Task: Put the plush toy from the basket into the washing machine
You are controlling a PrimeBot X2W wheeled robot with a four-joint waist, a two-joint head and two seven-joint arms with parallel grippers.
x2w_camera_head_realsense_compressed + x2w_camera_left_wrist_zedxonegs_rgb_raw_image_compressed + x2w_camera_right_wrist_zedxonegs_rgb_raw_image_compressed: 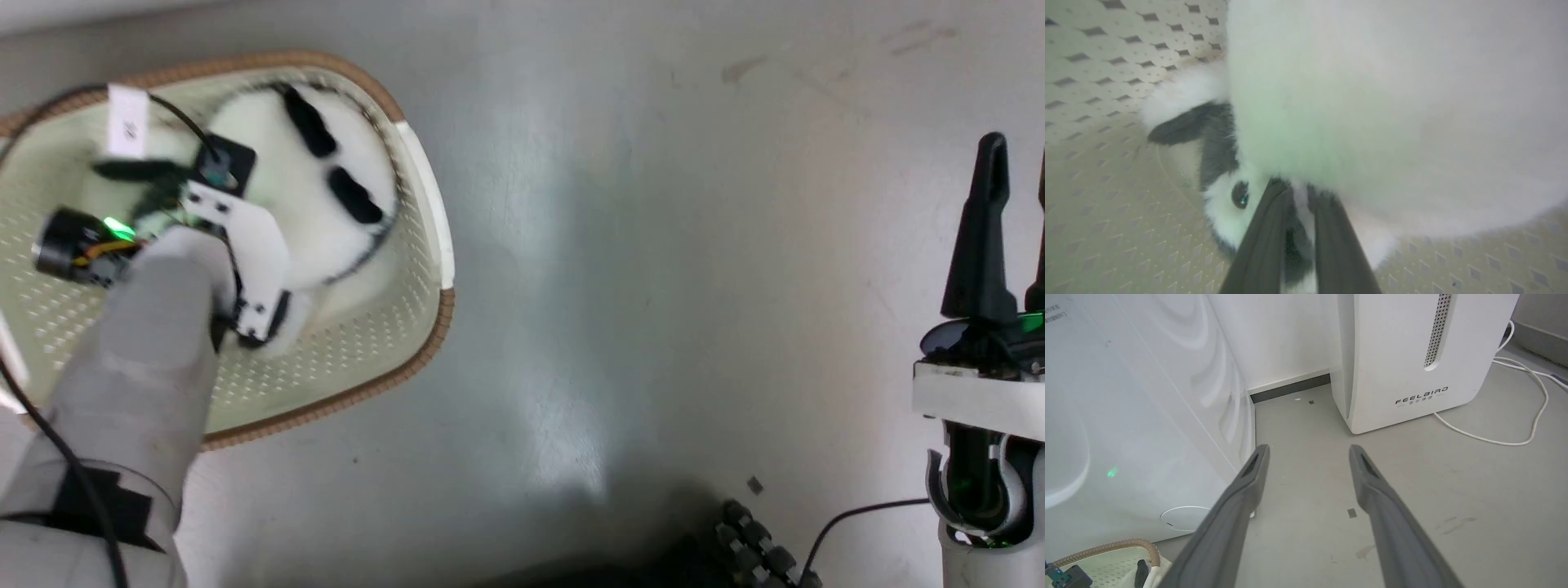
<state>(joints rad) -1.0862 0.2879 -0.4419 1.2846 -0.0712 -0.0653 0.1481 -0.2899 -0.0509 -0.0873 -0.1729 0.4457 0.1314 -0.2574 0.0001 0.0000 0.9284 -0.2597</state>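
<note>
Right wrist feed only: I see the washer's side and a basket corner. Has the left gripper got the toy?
Observer: Left wrist view: the left gripper has its fingers nearly together, with fur of the plush toy pinched between them, beside its eye.
Operator: Where in the basket?
Observer: Head view: the toy lies against the wall of the basket by the white handle, at the end on the robot's right.
Operator: Arm path?
Observer: Head view: the pale left forearm reaches in across the near rim.
</note>
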